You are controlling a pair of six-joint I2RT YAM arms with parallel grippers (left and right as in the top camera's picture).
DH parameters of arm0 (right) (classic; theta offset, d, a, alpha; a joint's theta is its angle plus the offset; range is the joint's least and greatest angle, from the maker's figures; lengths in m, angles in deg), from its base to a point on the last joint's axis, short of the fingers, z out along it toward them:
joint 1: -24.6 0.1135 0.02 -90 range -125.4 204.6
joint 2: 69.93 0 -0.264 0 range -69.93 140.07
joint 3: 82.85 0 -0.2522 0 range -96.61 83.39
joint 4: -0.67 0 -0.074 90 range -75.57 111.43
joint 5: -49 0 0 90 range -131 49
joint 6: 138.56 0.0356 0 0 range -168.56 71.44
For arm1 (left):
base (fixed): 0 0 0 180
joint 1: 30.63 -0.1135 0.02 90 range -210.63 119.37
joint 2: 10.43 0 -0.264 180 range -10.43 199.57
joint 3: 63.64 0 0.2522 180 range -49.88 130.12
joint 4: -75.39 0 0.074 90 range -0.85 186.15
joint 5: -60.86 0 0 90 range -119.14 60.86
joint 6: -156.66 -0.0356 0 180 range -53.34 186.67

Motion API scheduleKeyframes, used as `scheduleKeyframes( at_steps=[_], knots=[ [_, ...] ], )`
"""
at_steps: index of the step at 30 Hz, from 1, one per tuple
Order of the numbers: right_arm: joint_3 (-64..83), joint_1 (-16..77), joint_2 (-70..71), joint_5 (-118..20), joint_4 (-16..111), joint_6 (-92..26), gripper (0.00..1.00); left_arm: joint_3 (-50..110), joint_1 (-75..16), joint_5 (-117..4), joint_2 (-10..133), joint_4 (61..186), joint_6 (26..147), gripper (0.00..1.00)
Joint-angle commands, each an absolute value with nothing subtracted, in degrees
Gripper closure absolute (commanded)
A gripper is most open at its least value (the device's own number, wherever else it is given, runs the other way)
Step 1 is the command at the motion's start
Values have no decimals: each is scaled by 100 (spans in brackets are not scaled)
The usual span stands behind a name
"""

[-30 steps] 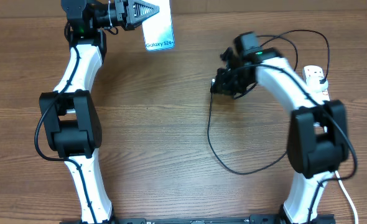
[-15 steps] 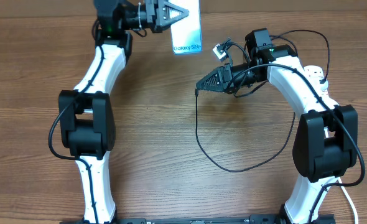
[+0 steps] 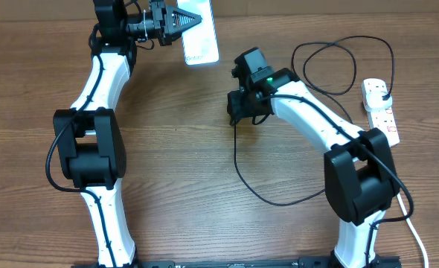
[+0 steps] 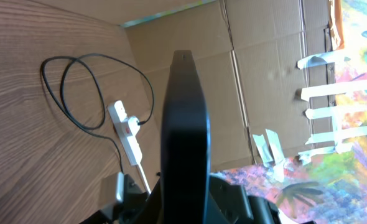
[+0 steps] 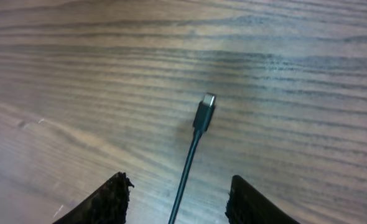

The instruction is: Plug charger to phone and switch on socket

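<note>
The right pincer (image 5: 178,182) hung wide open just above the counter (image 5: 308,56), gripping nothing. The charger (image 5: 196,134) ran up between its fingers, and the connector tip (image 5: 206,102) lay loose on the wood just beyond them. The left pincer (image 3: 193,16) was clamped on the phone (image 3: 202,48), holding it flat at the far side, left of centre and apparently lifted off the counter.

The likeliest fault was a poor pick. If the right pincer closed on the thin cable behind the tip, the tip could swivel and meet the phone crooked. The phone's port could not be seen in any view, so its alignment could not be judged. A push against a phone held by one end might twist it or slide it in the grip. The slack loops on the near and far right could catch the right arm. A tug might drag the socket (image 3: 380,112), which lay at the far right, or loosen the white plug (image 3: 381,91) seated on its far end.

Counted: one phone, one charger, one socket with one thick white cord (image 3: 414,234), and two pincers. The red switches were too small to count surely.
</note>
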State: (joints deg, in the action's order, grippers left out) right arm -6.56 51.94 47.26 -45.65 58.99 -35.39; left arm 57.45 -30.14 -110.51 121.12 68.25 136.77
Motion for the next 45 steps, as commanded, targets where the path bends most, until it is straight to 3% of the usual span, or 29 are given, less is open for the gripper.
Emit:
scheduleKeyframes(
  at_steps=[1, 19, 20, 21, 23, 27, 30, 33, 37, 45],
  knots=[
    [-667, 5169, 5025, -4021, 5702, -3203, 55, 5848, -2999, -11083, 11957, 6792, 13389, 96],
    [-665, 5202, 5720, -4235, 5283, -3205, 70, 5848, -2999, -11033, 11957, 6792, 13389, 96],
    [-665, 5202, 5753, -4237, 5300, -3205, 75, 5848, -2999, -11000, 11957, 6792, 13391, 96],
    [-667, 5202, 5748, -4250, 5348, -3205, 87, 5850, -3001, -10985, 11957, 6792, 13391, 96],
    [-672, 5200, 5738, -4399, 5466, -3203, 96, 5848, -3016, -10987, 11957, 6792, 13391, 96],
    [-768, 4964, 5556, -5022, 5943, -3205, 96, 5848, -3104, -10987, 11957, 6792, 13393, 96],
    [-794, 4601, 5224, -6038, 6045, -3375, 96, 5850, -3149, -10994, 11957, 6792, 13393, 96],
    [-794, 4013, 4854, -8742, 6078, -4394, 96, 5850, -3147, -10707, 11954, 6781, 13397, 96],
    [-792, 3580, 4813, -11255, 6531, -5791, 96, 5850, -3066, -10419, 11952, 6748, 13395, 96],
    [-792, 3493, 4813, -12759, 6424, -6278, 96, 5850, -2446, -10026, 11952, 6753, 13393, 96]
  ],
)
